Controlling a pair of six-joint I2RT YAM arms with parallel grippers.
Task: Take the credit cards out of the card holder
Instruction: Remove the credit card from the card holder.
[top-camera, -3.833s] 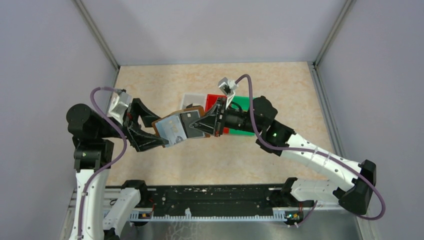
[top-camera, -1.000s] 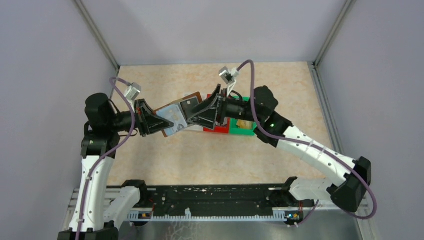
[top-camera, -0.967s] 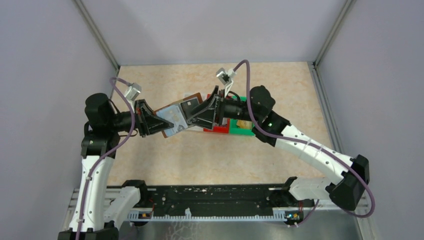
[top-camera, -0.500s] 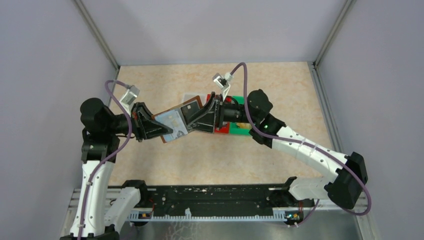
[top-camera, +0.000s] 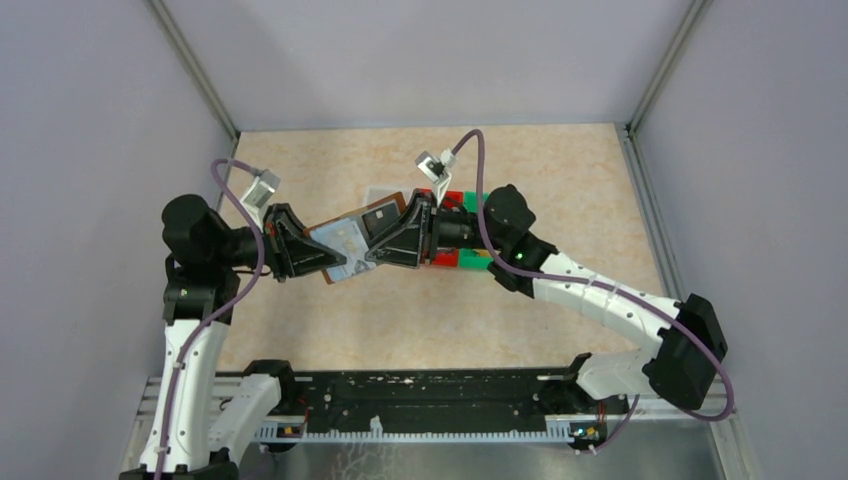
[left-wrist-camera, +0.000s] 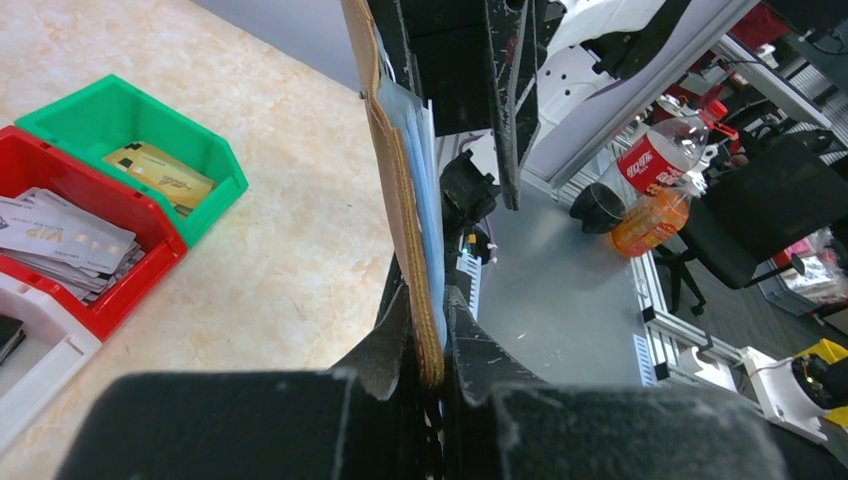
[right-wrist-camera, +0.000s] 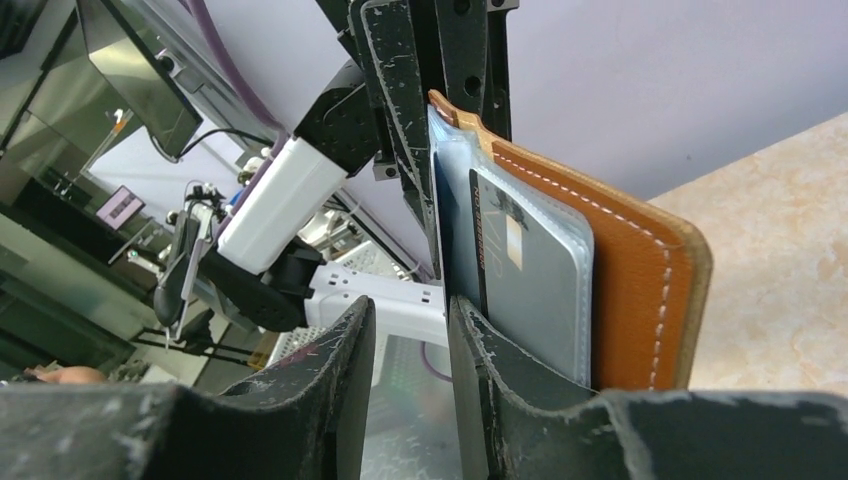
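L claw (left-wrist-camera: 428, 335) is clamping card holder (left-wrist-camera: 392, 190) upright off counter (top-camera: 400, 310) so R claw (right-wrist-camera: 410, 370), jaws apart w/ nothing between, is reaching its sleeved credit card (right-wrist-camera: 530, 270).

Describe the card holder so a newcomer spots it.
Start at the beige table. Above it, the left pincer clamps the brown leather-look folding card holder. It is airborne, pale blue sleeves showing, unlike the red plastic bin and green plastic bin.
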